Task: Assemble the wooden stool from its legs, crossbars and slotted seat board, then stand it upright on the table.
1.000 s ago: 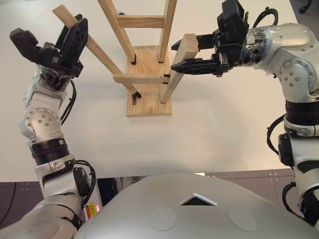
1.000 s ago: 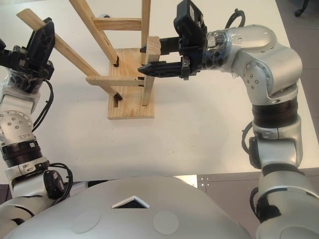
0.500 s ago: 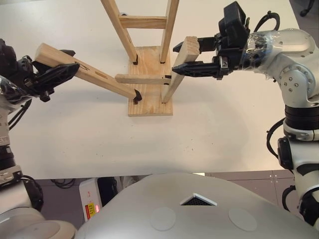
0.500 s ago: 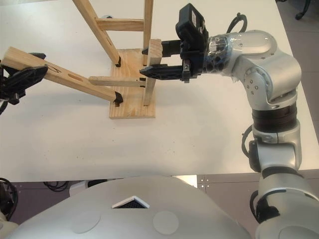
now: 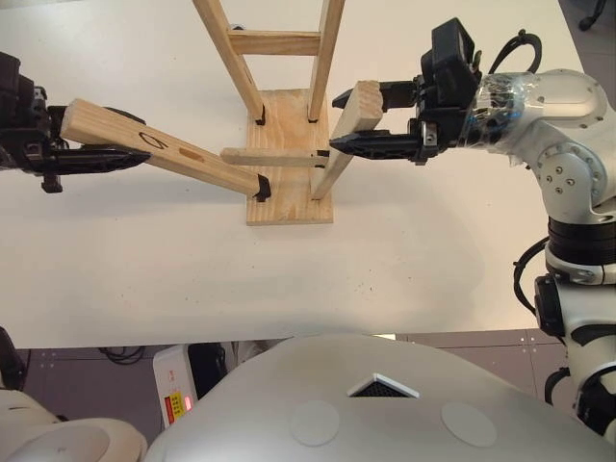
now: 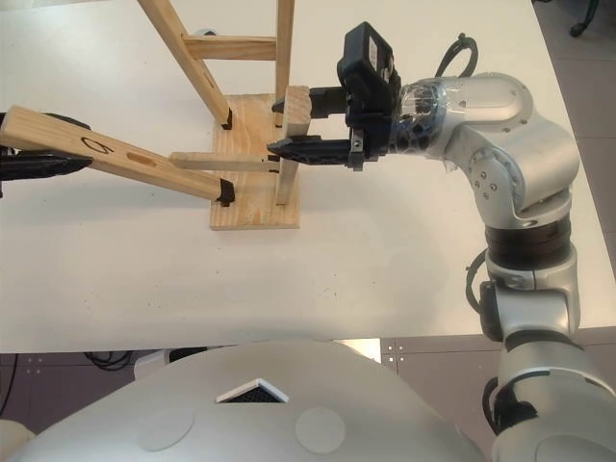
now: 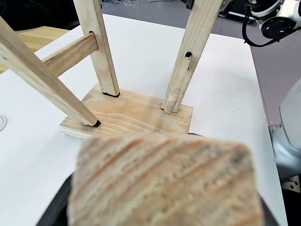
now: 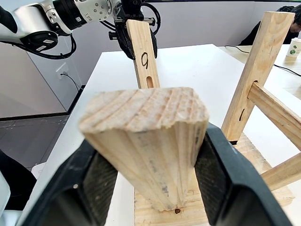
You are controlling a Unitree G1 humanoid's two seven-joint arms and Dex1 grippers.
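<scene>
Stool's going together upside down: the flat pale-wood slotted seat board (image 5: 289, 207) lies on the white table (image 5: 433, 250), so legs drop into slots from above & the board works as a jig. The far pair of square pale-wood legs (image 5: 231, 58) w/ their short far crossbar (image 5: 274, 41) stand at the board's back edge. I've one front leg in each gripper bc the thin near crossbar (image 5: 274, 156) has to sit btwn them. My left gripper (image 5: 130, 138) is closed on the top end of the long slanted near-left leg (image 5: 192, 159), one finger each side. This leg leans far out to my L, foot at the board's front-left slot, crossbar end free, not meeting it. I reckon the lean leaves room for the crossbar end; that end isn't in its hole. My right gripper (image 5: 337, 122) is clamped on the top of the near-right leg (image 5: 332, 173), pads (image 8: 101, 181) tight against both sides, no gap. That leg is nearly upright, foot in the front-right slot, crossbar touching its side. R arm is the anchor, I judge, and L does the swinging. Next, prob.: bring the L leg upright so crossbar & foot seat together. Risk: foot pops out of its slot.
</scene>
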